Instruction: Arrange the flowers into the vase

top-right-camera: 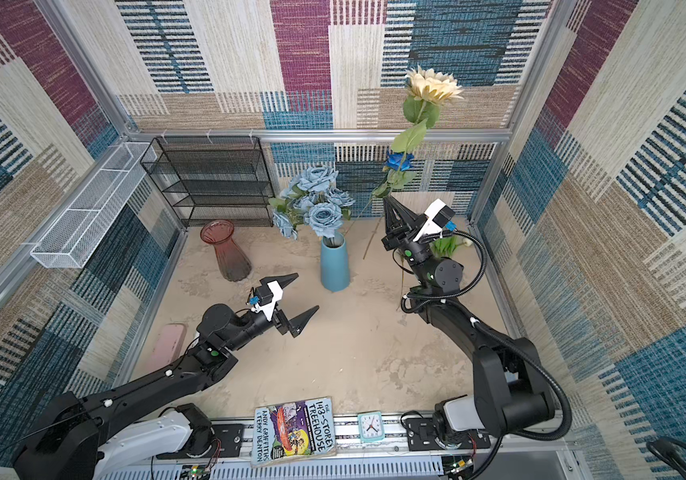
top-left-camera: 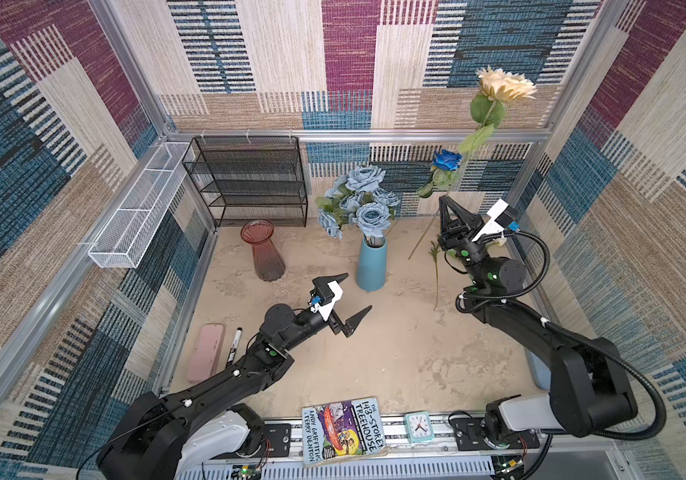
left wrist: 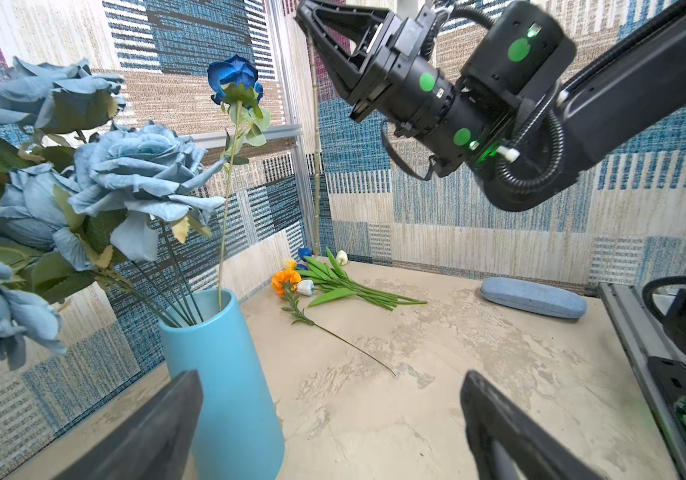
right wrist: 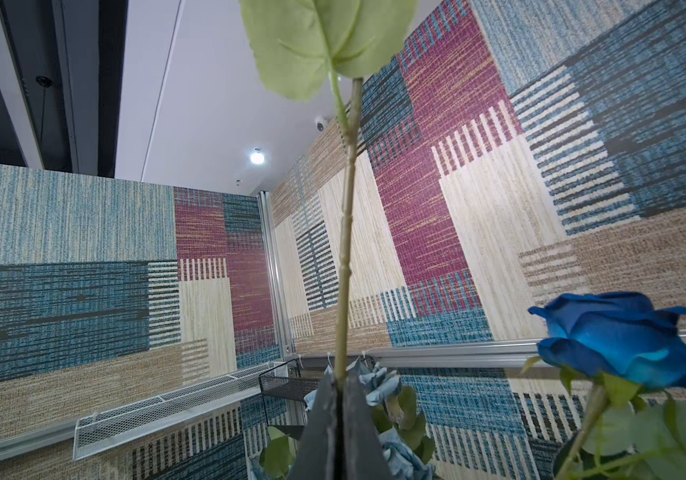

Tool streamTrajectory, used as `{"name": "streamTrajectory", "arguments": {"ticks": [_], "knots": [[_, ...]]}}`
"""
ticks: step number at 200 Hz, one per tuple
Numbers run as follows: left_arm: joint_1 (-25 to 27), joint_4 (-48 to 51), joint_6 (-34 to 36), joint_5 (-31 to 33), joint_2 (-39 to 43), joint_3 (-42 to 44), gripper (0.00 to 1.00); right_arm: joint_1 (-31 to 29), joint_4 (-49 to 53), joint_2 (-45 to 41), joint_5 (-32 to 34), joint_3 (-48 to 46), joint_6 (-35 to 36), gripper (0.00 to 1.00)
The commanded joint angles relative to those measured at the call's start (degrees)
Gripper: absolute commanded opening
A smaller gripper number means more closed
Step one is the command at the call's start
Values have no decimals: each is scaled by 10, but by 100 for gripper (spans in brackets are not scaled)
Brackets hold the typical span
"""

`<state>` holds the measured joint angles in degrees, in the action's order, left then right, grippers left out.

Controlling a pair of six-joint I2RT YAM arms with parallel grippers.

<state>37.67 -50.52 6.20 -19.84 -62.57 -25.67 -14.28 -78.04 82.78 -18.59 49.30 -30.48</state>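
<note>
Cream sunflower [top-left-camera: 505, 85] is held high over the far right part of the table [top-left-camera: 395, 357] in both top views, its stem clamped between the closed jaws of the right gripper [top-left-camera: 444, 200]. A dusty-blue rose bunch [top-left-camera: 360, 199] and a deep-blue rose [top-left-camera: 447, 160] are seen standing in the blue vase [top-left-camera: 371, 266] near the back of the table. The left gripper [top-left-camera: 359, 291] is pictured spread wide and empty, just in front of that vase. A red glass vase [top-left-camera: 262, 249] is set to the left, before a black mesh shelf [top-left-camera: 245, 183].

From the left wrist view, the rose stems are shown entering the blue vase's mouth, with the vase seen just beside one of the parted fingers [left wrist: 158, 432]. An orange marigold [left wrist: 286, 279] and a bundle of tulips [left wrist: 333, 282] are laid flat on the table by the far corner, side by side, and a blue case [left wrist: 532, 297] is seen lying apart from them. The right gripper is seen overhead, shut on the sunflower's stem.

In the right wrist view, the stem is caught between the pressed-together fingertips [right wrist: 358, 415], a green leaf [right wrist: 324, 41] is spread above, and the deep-blue rose is seen close beside.
</note>
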Motion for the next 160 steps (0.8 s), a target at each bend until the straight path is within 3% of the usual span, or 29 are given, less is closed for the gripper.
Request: {"name": "streamTrajectory", "arguments": {"ticks": [1, 89, 160], "knots": [[0, -15, 2, 7, 4, 4, 100, -6, -118, 41, 21, 28, -8, 0], [0, -18, 9, 18, -2, 13, 100, -35, -172, 173, 53, 138, -7, 0], [0, -10, 16, 24, -3, 9, 100, -44, -170, 206, 63, 185, -10, 0]]}}
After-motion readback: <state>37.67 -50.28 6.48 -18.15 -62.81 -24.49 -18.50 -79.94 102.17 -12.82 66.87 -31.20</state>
